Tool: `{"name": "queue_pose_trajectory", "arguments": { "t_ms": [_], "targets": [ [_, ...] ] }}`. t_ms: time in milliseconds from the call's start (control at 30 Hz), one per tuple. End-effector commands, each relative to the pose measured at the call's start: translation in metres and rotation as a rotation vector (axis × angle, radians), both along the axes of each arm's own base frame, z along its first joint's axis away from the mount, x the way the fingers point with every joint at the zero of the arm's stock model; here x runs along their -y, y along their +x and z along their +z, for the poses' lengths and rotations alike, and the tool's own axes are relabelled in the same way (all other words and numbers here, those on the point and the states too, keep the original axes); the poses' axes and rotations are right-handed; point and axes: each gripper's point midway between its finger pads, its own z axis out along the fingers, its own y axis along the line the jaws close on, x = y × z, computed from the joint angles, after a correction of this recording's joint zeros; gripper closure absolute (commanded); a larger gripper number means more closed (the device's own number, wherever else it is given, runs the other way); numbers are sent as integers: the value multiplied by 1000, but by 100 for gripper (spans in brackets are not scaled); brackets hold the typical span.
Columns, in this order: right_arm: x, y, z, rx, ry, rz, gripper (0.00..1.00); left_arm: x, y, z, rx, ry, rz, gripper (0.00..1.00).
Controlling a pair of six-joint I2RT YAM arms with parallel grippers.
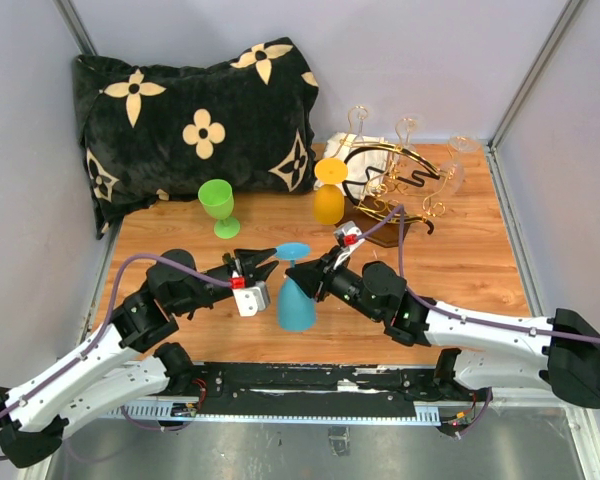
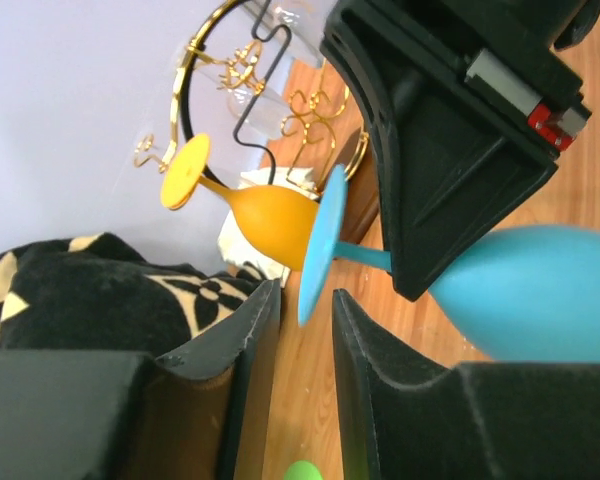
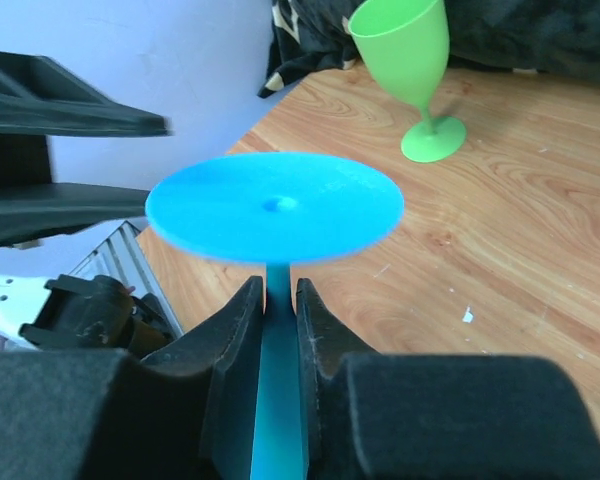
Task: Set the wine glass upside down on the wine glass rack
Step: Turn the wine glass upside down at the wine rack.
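Note:
A blue wine glass [image 1: 296,303] is upside down at the table's front middle, its round foot [image 1: 292,250] on top. My right gripper [image 1: 316,272] is shut on its stem [image 3: 277,285], just below the foot [image 3: 275,205]. My left gripper [image 1: 265,262] is open, its fingertips on either side of the foot's rim [image 2: 318,250] without touching it. The wine glass rack [image 1: 400,178], gold wire on a dark base, stands at the back right. An orange glass [image 1: 328,196] hangs upside down on its left side, and it also shows in the left wrist view [image 2: 275,220].
A green glass [image 1: 218,205] stands upright at the back left, and it shows in the right wrist view [image 3: 405,60]. A black flowered pillow [image 1: 195,115] lies against the back wall. Clear glasses [image 1: 410,130] hang on the rack. Grey walls close in the table's sides.

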Motion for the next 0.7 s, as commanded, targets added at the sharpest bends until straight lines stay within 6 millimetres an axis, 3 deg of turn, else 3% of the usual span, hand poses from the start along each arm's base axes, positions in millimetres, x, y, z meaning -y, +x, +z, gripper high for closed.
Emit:
{"name": "queue_pose_trajectory", "arguments": {
  "t_ms": [0,233,333,667],
  "targets": [
    [8,16,7,14,2,-63,100,2,-6,22,39,-78,-23,62],
    [12,16,9,25,4,-72,99,3,-8,20,27,-79,-31,45],
    [17,18,8,38,-2,-93,100,2,-9,20,21,-84,-33,32],
    [41,24,10,149,-73,-157,99,-1,-10,23,-14,-120,-14,26]
  ]
}}
